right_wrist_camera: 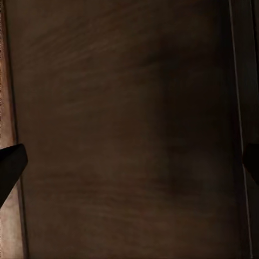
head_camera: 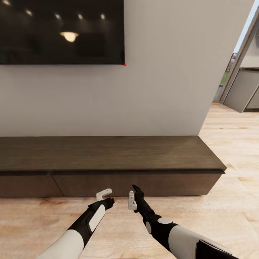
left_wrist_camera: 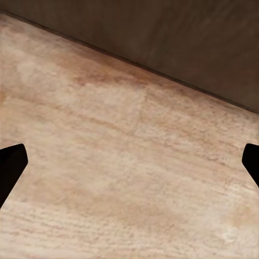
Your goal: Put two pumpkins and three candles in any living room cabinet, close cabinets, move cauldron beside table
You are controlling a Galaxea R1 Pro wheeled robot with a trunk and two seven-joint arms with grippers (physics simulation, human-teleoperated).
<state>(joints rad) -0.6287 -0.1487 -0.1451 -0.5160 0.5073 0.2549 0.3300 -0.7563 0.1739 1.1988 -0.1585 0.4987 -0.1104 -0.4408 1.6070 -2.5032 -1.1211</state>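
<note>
Against the grey wall, the cabinet ran long and low, dark-brown, its top bare and its drawer fronts flush and shut as far as could be seen. No pumpkin and no candle lay on the top, on the boards before it, or in either set of fingers, so I could not tell whether any had gone inside; I judged the stowing either unstarted at this unit or finished out of sight. Cauldron and table: nothing to note.

Left to right: black TV hung high on the wall, ceiling lamps mirrored in its glass. Below, the left gripper hovered near the cabinet's base, fingers spread and empty; its wrist camera looked down at pale floor meeting the dark front. Just beside it the right gripper pointed at a drawer front, fingers spread too, holding nothing; its wrist camera saw dark wood grain close up. Farther right, the light plank floor ran past the cabinet's end toward a doorway with pale units beyond.

My guess: a drawer would be opened next.
</note>
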